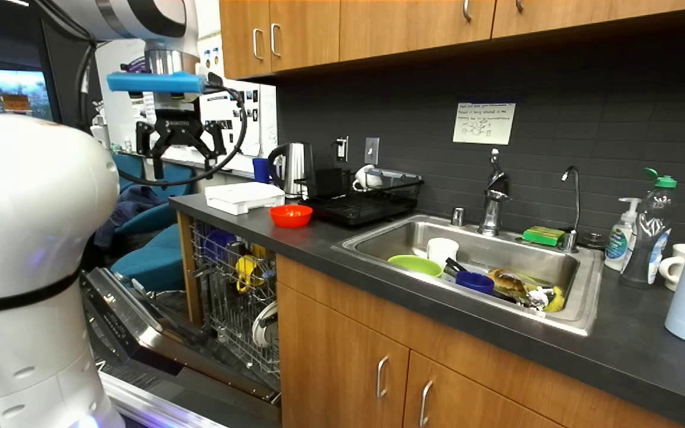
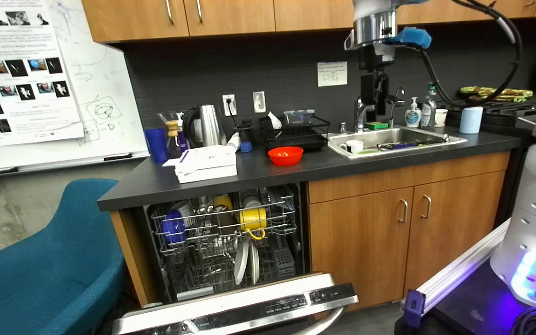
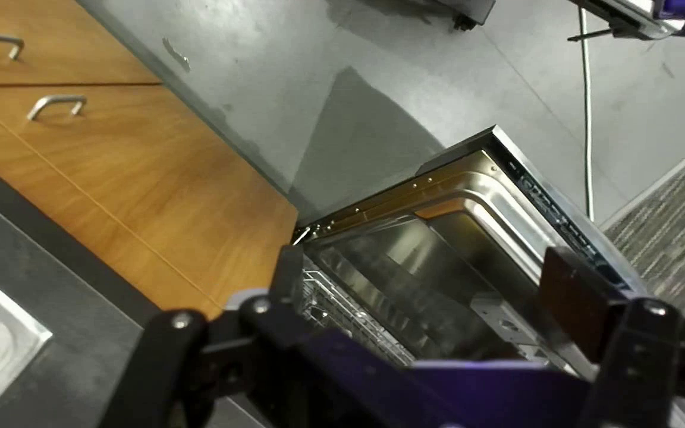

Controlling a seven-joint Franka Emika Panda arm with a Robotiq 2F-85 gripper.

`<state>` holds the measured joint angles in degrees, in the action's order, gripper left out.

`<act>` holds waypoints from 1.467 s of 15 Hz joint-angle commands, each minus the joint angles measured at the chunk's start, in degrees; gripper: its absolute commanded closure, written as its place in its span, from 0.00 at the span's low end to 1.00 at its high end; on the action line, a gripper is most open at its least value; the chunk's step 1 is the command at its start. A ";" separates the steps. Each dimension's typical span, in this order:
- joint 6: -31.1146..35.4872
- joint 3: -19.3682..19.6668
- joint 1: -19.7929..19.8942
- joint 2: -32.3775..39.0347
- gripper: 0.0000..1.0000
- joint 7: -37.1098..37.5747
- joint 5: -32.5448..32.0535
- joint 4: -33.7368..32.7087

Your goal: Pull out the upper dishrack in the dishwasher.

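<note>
In an exterior view the dishwasher (image 2: 301,242) stands under the counter, its door (image 2: 244,307) lowered at a slant. The upper dishrack (image 2: 281,216) is a grey wire basket inside the cavity, holding a blue mug (image 2: 173,227), a yellow mug (image 2: 253,218) and other dishes. Below it the lower rack (image 2: 193,274) carries white plates. My gripper (image 1: 184,168) hangs above counter height, pointing down, well apart from the rack. Its jaws are spread with nothing between them. Looking down in the wrist view, the gripper (image 3: 429,285) frames the door's inner face and a wire rack edge, which rack I cannot tell.
The dark countertop (image 2: 258,179) overhangs the dishwasher; on it sit a white box (image 2: 207,163) and a red bowl (image 2: 285,156). A teal chair (image 2: 68,260) stands beside the dishwasher. A black cable (image 1: 241,128) loops around the gripper.
</note>
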<state>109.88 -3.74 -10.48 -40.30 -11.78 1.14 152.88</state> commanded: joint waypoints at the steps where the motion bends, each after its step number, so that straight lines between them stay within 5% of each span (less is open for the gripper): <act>1: 6.24 -1.14 -4.78 5.40 0.00 -5.98 0.39 0.59; 8: 15.81 -2.04 -16.05 17.74 0.00 -18.82 9.16 -2.08; 9: 14.58 -2.67 -13.23 13.41 0.00 -15.13 6.77 0.29; 22: 14.77 -3.07 -13.06 14.19 0.00 -15.14 7.21 0.06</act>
<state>124.85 -6.28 -24.09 -26.06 -26.71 8.08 153.05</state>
